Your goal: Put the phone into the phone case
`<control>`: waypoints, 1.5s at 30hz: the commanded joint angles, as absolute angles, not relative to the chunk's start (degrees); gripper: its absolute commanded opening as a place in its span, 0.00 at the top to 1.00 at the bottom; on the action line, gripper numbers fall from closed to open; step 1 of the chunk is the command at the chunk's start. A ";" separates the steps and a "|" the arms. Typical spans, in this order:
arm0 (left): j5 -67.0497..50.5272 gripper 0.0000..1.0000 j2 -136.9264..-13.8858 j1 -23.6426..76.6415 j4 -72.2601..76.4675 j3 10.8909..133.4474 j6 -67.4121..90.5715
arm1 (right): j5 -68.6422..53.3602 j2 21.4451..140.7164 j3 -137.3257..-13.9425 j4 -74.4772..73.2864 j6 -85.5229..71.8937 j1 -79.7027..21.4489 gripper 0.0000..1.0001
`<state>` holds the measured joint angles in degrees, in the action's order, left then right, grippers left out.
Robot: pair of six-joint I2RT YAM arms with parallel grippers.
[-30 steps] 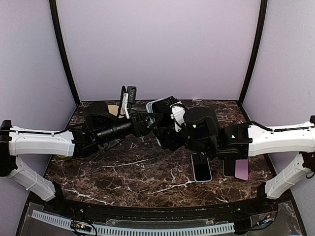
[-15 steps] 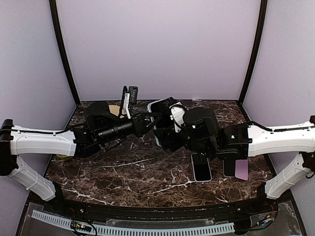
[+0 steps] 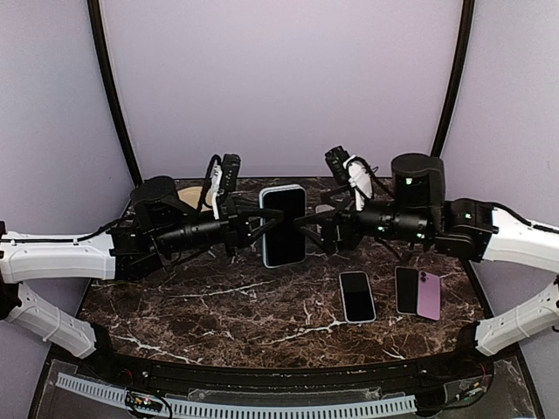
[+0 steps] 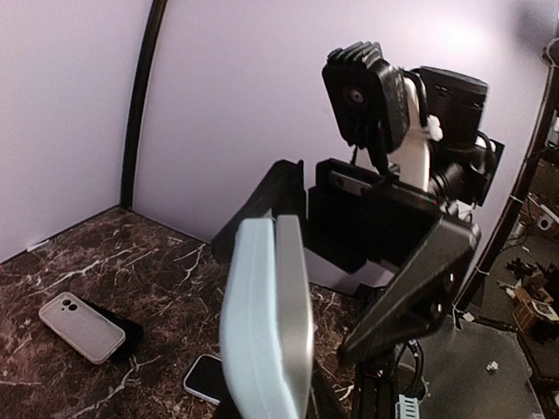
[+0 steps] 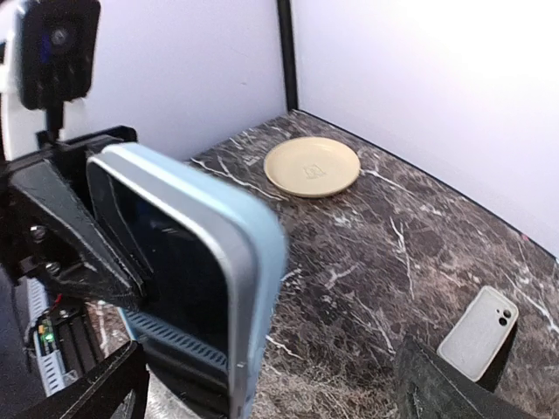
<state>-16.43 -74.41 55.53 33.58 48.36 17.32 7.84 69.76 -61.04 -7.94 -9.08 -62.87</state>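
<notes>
While pinching phone (image 3: 283, 225) over dark marble table (image 3: 218, 305) with left gripper (image 3: 258, 229), has right gripper (image 3: 316, 231) spread; lilac walls (image 3: 279, 87).

Both arms reach inward, raised; left gripper (image 3: 258, 229) jaws clamped, right gripper (image 3: 320, 231) jaws spread wide.

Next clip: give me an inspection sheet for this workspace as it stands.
surface: dark marble table, no spills seen
job's things: blue-cased phone held upright above the table; second phone and pink case lying flat on it
clutter: beige plate at the back
hands: left hand shut on the blue-cased phone; right hand open beside it
cables: black cable along the left arm
surroundings: lilac walls, black frame posts, cluttered room beyond the table
</notes>
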 commanded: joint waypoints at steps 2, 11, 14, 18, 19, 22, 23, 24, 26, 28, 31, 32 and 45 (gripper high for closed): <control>-29.12 1.00 -67.76 56.19 35.18 48.50 7.76 | -18.44 62.85 -61.88 -9.22 -2.23 -60.25 0.04; -32.13 1.00 -66.91 58.60 32.64 49.21 4.57 | -29.09 66.28 -65.87 -4.57 -3.31 -59.21 0.41; -31.66 1.00 -67.09 59.76 31.98 49.61 3.22 | -30.64 67.28 -66.16 -2.85 -4.48 -59.21 0.54; -31.26 1.00 -67.52 60.45 31.78 49.94 3.03 | -31.37 67.37 -66.05 -2.49 -5.10 -59.07 0.87; -31.22 1.00 -67.68 60.54 31.67 50.06 3.05 | -31.46 67.24 -66.01 -2.44 -5.23 -58.95 0.95; -31.07 1.00 -67.80 60.85 31.75 50.10 3.27 | -31.30 67.02 -66.25 -2.89 -5.70 -58.86 1.00; -31.09 1.00 -67.84 60.88 32.00 50.14 3.44 | -31.13 66.87 -66.39 -2.90 -5.78 -58.84 1.00; -31.00 1.00 -67.93 60.97 32.04 50.16 3.61 | -30.84 66.54 -66.48 -2.56 -5.95 -58.86 1.00; -30.42 0.99 -68.09 61.04 32.03 50.25 3.85 | -30.16 65.78 -66.52 -1.55 -6.42 -58.89 1.00; -29.61 0.85 -68.19 61.08 31.93 50.08 4.22 | -29.76 64.76 -66.66 -0.32 -6.56 -58.84 1.00; -28.41 0.61 -67.79 61.08 31.27 49.20 4.27 | -29.49 63.29 -67.47 1.25 -6.49 -58.80 1.00; -27.56 0.59 -67.60 61.13 30.80 48.51 4.28 | -29.62 63.04 -67.95 1.27 -6.42 -58.80 1.00; -24.12 0.99 -66.23 62.19 27.38 46.60 3.46 | -30.85 63.22 -70.49 0.79 -6.05 -58.79 1.00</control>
<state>-25.85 -68.01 62.00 27.35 47.44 3.64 -30.28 63.88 -67.79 -5.08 -5.37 -59.07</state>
